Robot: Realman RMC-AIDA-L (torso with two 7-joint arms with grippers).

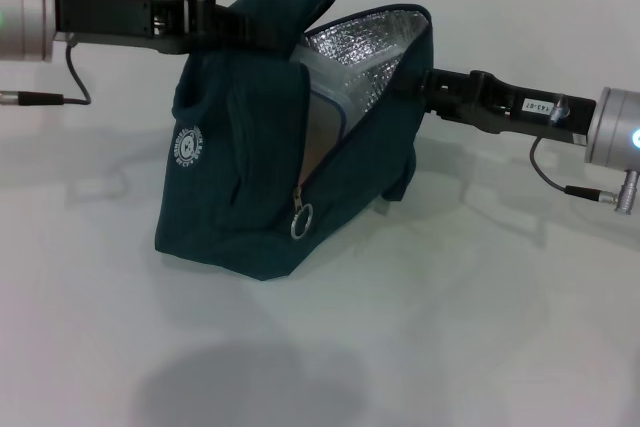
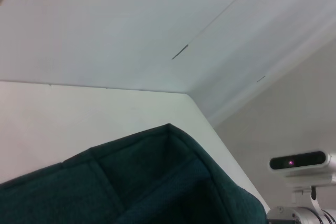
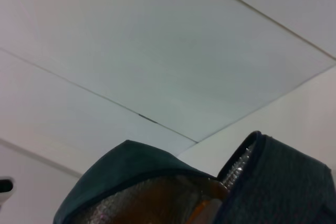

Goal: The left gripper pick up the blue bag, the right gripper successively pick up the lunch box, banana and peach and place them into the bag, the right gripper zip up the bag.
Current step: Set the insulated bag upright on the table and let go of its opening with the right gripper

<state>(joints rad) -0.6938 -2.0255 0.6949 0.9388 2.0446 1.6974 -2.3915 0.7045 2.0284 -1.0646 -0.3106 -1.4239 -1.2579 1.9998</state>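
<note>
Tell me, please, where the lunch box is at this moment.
In the head view the lunch box sits inside the open blue bag, against its foil lining, between the left gripper and the right gripper.

A plain white tabletop (image 1: 480, 327) spreads before me, soft shadows on it; above hangs a pale panelled ceiling (image 3: 157, 51).

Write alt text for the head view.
A blue bag stands half unzipped on a white table, its foil lining and the lunch box showing inside. The left gripper meets its top from one side; the right gripper reaches its open rim from the other.
</note>
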